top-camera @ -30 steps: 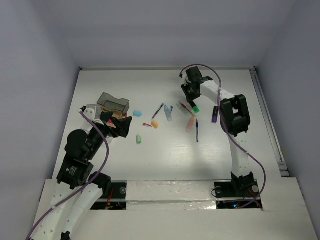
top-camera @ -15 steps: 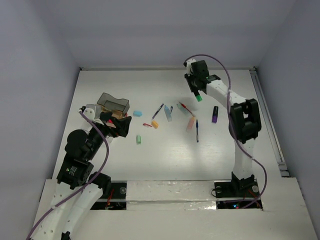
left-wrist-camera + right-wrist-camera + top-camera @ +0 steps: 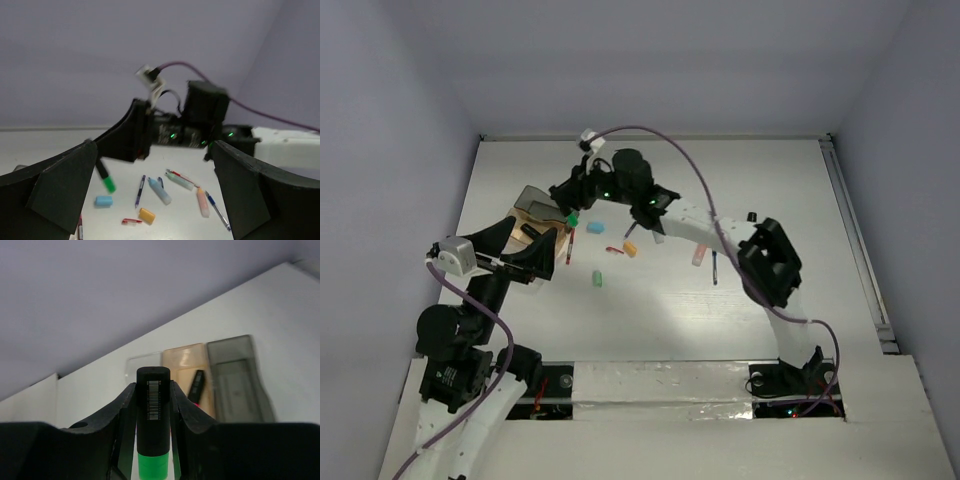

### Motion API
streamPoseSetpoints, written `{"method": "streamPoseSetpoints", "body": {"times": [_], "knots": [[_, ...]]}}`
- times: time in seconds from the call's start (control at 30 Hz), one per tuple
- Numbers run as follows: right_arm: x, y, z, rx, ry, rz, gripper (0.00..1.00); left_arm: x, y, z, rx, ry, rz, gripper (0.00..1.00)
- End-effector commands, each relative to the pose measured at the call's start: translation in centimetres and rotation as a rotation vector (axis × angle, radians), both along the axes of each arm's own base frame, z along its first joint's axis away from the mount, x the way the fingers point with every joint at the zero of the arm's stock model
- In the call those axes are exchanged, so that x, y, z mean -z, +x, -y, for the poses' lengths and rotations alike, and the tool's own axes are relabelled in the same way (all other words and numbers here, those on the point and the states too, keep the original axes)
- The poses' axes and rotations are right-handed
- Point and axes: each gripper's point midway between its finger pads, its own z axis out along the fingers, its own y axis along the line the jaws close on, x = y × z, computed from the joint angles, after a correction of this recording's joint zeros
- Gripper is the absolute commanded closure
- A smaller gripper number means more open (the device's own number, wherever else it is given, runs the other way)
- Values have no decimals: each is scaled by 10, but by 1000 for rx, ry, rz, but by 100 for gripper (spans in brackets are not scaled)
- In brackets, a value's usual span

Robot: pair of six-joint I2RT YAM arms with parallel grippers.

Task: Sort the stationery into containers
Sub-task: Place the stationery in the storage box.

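Note:
My right gripper is shut on a black highlighter with a green cap, held cap down over the containers. In the right wrist view the highlighter stands between the fingers, above the joined clear, tan and grey compartments. A black and pink highlighter lies in the tan one. My left gripper is open and empty, just in front of the containers. In its own view the left gripper faces the held highlighter.
Loose on the table are a pale-blue eraser, an orange cap, a mint eraser, a peach highlighter and a blue pen. The left wrist view adds a pale-blue highlighter and a purple pen.
My right arm has swung from the back right across to the left with the green highlighter, ending over the containers. My left arm has risen a little and turned, staying by the containers.

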Motion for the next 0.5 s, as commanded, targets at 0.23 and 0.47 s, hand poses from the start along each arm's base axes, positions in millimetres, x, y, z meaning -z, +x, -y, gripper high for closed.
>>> {"method": "streamPoseSetpoints", "body": {"times": [0.23,0.47], "knots": [[10,-21,-97,-183,119,19,96,-5,-5,-10,-40,-20,58,1],[47,-2,-117,-131,72,32,96,-5,-5,-9,-37,-20,59,1]]}}
